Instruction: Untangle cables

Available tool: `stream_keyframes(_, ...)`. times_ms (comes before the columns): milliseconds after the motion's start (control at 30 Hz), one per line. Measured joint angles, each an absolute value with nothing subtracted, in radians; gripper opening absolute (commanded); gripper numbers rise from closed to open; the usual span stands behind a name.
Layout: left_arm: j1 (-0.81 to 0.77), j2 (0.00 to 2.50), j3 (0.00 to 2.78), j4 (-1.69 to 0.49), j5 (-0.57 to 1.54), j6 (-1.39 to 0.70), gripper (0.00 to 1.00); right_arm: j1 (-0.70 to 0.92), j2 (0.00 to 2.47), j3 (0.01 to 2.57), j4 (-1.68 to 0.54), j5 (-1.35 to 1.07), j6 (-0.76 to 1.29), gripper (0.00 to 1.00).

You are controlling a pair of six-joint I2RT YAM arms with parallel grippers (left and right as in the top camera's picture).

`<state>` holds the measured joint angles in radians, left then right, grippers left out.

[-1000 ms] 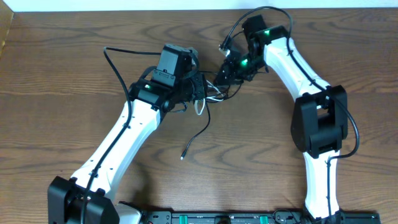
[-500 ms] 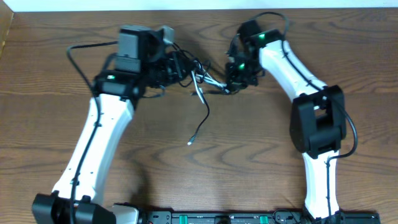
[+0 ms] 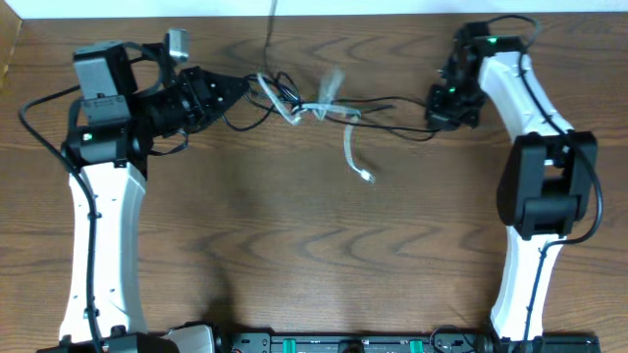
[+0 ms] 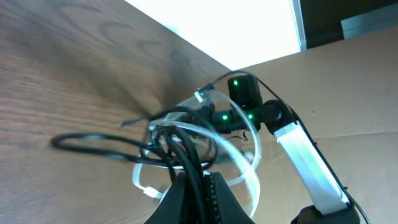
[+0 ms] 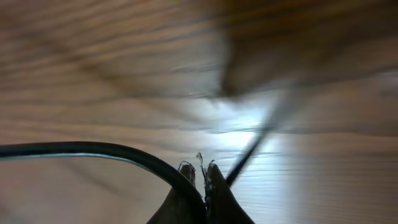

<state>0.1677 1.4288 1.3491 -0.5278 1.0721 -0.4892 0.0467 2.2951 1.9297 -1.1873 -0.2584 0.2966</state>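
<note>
Both jaws: closed, each set pinched on cord.
Left gripper (image 3: pixel 234 91): at the far left of the table, pointing right. In its wrist view the gripper (image 4: pixel 198 179) is clamped on several black cords that rise out of the tips into the bundle.
Right gripper (image 3: pixel 433 106): right of centre, pointing nearly straight down. Its wrist view is heavily blurred. The gripper (image 5: pixel 200 173) shows tips together, with one black cord curving away to the left from them.
Cables (image 3: pixel 306 106): strung in a line between the two grippers along the far side of the table. Black strands cross and knot left of the midpoint, with small loops beside the knot. Whether the knot is lifted off the wood cannot be told.
White cord (image 3: pixel 350 145): leaves the knot and trails toward the near side, right of it.
Plug (image 3: pixel 368 178): on the loose end of the white cord, lying apart from both grippers.
Table (image 3: pixel 294 265): brown wood grain.
</note>
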Motion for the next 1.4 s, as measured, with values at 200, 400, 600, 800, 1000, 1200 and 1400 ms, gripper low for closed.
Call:
stream_keyframes(200,0.210,1.429,1.349,-0.529,1.082,-0.466,0.08,-0.044,2.295,1.929,-1.225,-0.256,0.284,0.01)
stream_keyframes(400,0.218,1.429,1.355,-0.590,0.950,-0.462,0.07,-0.096,2.295,1.929,-1.238,-0.433,0.094,0.01)
stream_keyframes(600,0.137,1.428,1.361,-0.678,0.813,-0.428,0.07,-0.031,2.280,1.929,-1.226,-0.580,-0.084,0.40)
stream_keyframes(800,0.051,1.428,1.361,-0.690,0.752,-0.419,0.07,0.082,2.129,1.947,-1.202,-0.620,-0.146,0.64)
stream_keyframes(1000,0.047,1.428,1.361,-0.664,0.751,-0.507,0.07,0.186,2.024,1.977,-1.176,-0.699,-0.146,0.65)
stream_keyframes(1200,0.047,1.428,1.362,-0.690,0.751,-0.540,0.08,0.304,2.029,1.975,-1.080,-0.763,-0.149,0.74)
stream_keyframes(1400,0.047,1.428,1.362,-0.709,0.749,-0.547,0.07,0.405,2.029,1.975,-0.997,-0.823,-0.148,0.73)
